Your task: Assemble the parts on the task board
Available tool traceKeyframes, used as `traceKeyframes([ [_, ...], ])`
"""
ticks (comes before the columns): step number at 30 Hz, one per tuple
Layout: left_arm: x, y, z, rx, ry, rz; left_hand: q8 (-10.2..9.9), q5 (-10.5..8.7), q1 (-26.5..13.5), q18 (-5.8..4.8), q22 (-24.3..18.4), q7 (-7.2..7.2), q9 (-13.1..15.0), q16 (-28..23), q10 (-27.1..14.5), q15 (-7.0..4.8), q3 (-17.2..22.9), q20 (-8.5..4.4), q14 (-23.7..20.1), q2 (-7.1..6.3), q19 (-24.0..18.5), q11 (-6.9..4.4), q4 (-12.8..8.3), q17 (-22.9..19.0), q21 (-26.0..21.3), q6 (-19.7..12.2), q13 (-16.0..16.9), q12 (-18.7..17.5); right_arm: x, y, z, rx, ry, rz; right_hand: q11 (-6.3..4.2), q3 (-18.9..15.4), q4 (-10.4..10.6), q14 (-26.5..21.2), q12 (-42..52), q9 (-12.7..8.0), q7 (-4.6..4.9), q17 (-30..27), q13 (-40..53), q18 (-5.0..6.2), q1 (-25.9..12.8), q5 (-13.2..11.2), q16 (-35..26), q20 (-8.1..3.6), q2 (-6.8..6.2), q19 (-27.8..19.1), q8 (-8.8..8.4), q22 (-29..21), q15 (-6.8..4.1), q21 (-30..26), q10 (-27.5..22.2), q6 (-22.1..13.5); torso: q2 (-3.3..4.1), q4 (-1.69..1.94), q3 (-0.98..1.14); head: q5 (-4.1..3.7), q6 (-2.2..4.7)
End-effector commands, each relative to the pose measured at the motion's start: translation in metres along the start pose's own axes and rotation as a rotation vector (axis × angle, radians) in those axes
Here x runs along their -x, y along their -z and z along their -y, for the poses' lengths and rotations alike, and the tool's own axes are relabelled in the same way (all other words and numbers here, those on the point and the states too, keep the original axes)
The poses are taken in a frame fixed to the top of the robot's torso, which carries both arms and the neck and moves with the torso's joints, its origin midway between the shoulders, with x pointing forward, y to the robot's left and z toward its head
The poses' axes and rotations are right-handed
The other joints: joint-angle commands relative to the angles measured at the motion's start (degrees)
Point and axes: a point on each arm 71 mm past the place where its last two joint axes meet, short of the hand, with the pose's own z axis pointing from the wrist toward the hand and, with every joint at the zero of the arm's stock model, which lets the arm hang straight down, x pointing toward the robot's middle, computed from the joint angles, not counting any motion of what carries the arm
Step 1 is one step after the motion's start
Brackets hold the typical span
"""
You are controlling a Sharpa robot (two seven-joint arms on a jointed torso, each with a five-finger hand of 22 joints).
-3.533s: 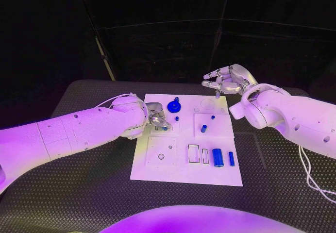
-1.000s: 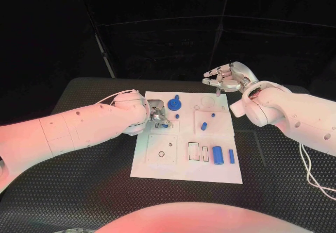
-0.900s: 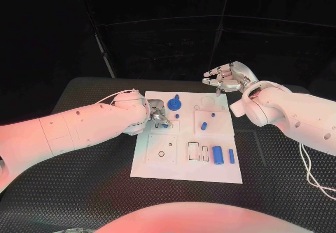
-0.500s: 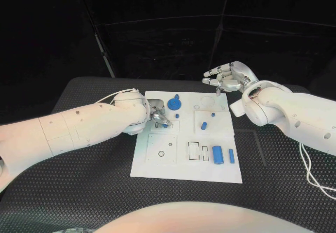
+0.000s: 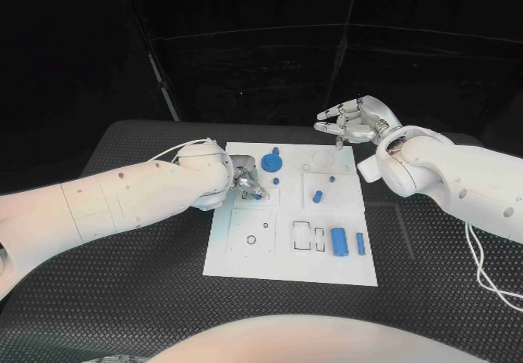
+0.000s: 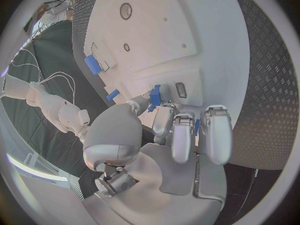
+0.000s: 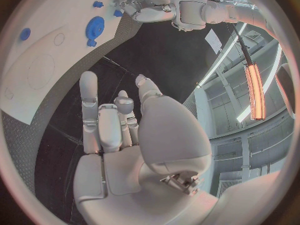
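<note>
The white task board [image 5: 286,261] lies mid-table. My left hand [image 5: 246,181] hovers low over its left recessed block and pinches a small blue part [image 6: 155,95] between thumb and fingers [image 6: 173,130]; the part's tip shows under the hand [image 5: 256,196]. My right hand [image 5: 354,125] hangs in the air above the board's far right corner, fingers loosely apart and holding nothing. On the board lie a blue gear [image 5: 271,161], a short peg [image 5: 317,197], a thick cylinder [image 5: 339,243] and a thin bar [image 5: 360,243]. The right wrist view shows the gear [image 7: 95,27] and the left hand [image 7: 144,2].
Two small blue studs [image 5: 276,181] [image 5: 330,179] stand on the board's far half. Near the cylinder are narrow rectangular slots [image 5: 301,237], and a square plate with a round hole [image 5: 252,240] lies left of them. The black ribbed table mat [image 5: 131,287] surrounds the board.
The right hand has stayed still over the board's far corner. The left hand keeps its place and its pinch on the small blue part.
</note>
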Motion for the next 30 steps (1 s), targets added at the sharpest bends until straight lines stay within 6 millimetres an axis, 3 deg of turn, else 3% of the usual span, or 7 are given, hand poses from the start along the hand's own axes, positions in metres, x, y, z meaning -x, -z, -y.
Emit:
traceKeyframes([
  [1,-0.0067,-0.0011,-0.0030,0.016,-0.019,-0.038,0.14,0.18,2.19,-0.89,6.09,-0.40,0.06,0.18,0.27,-0.30,1.56,-0.18,5.95,1.41,1.16,-0.09,-1.94,15.09,0.21,-0.06,0.05,0.39,-0.0003,-0.0005,-0.0020,0.011,0.000,-0.006,0.06,0.13,0.34,-0.15,0.18,0.09,0.03,0.09,-0.09,0.34,-0.51,0.17,-0.25,0.12,0.17,0.37,0.17,-0.06,0.23,-0.35,-0.29,-0.49,0.02,0.05,0.03,-0.06,0.06],
  [13,-0.0074,-0.0030,-0.0022,0.017,-0.016,-0.050,0.13,0.15,2.12,-0.92,6.23,-0.31,0.07,0.18,0.21,-0.29,1.34,-0.17,5.95,1.25,1.23,-0.05,-1.93,15.09,0.30,-0.04,-0.13,0.24,-0.0005,-0.0007,-0.0020,0.011,0.000,-0.006,0.06,0.13,0.34,-0.15,0.18,0.09,0.03,0.09,-0.09,0.34,-0.51,0.17,-0.25,0.12,0.17,0.37,0.17,-0.06,0.23,-0.35,-0.29,-0.49,0.06,-0.01,0.07,0.02,0.11],
  [30,-0.0078,-0.0068,-0.0024,0.024,-0.020,-0.065,0.17,0.07,-1.34,-0.99,6.59,-0.43,0.13,0.18,0.44,-0.31,-4.48,-0.18,5.95,-0.41,1.37,-0.08,1.33,15.09,0.42,0.61,0.19,0.42,0.0006,0.0001,-0.0016,0.008,0.001,-0.005,0.05,0.06,0.52,-0.17,0.18,0.09,0.02,0.02,-0.24,0.36,-0.68,0.19,-0.31,0.12,0.17,0.34,0.23,-0.26,0.23,-0.50,-0.38,-0.54,0.04,0.00,0.03,-0.21,-0.09],
])
